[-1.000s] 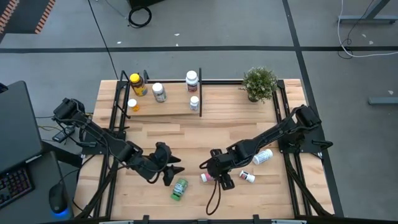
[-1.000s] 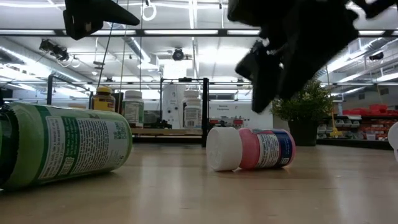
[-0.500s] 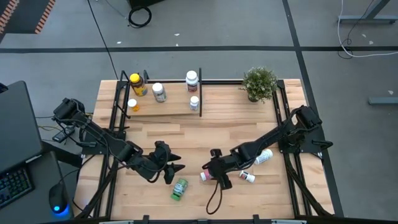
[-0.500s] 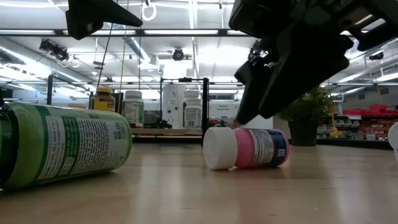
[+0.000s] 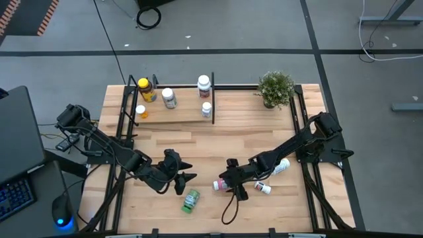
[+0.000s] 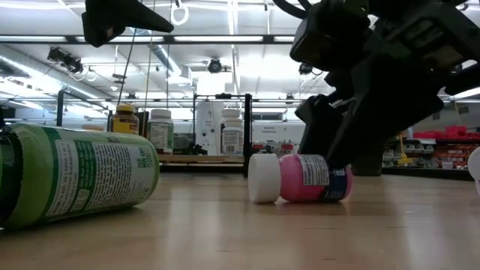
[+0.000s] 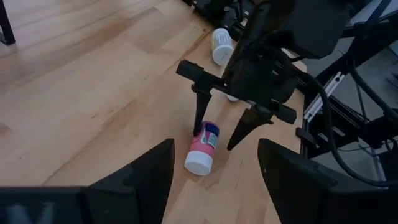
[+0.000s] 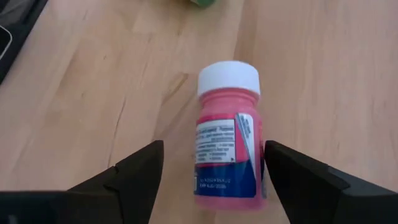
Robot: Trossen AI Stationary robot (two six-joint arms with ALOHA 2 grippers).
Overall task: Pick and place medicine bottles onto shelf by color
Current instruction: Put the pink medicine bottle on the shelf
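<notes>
A pink medicine bottle with a white cap lies on its side on the table, near the front middle. My right gripper is open and slants down over it, one finger on either side of the bottle's base end. To its left lies a green bottle. My left gripper hangs open above the table beside the green bottle and holds nothing. The shelf at the back left carries an amber, yellow-capped bottle and several white ones. My right gripper has its fingers close on both sides of the pink bottle's base end; whether either finger touches it, I cannot tell. The bottle lies flat on the table.
Two more white bottles lie on the table right of my right gripper. A small potted plant stands at the back right. Black frame rods run along both table sides. Bare planks lie between the shelf and the grippers.
My right gripper has gone down toward the pink bottle and tipped more steeply, so that its fingers now stand on either side of the bottle's base end.
</notes>
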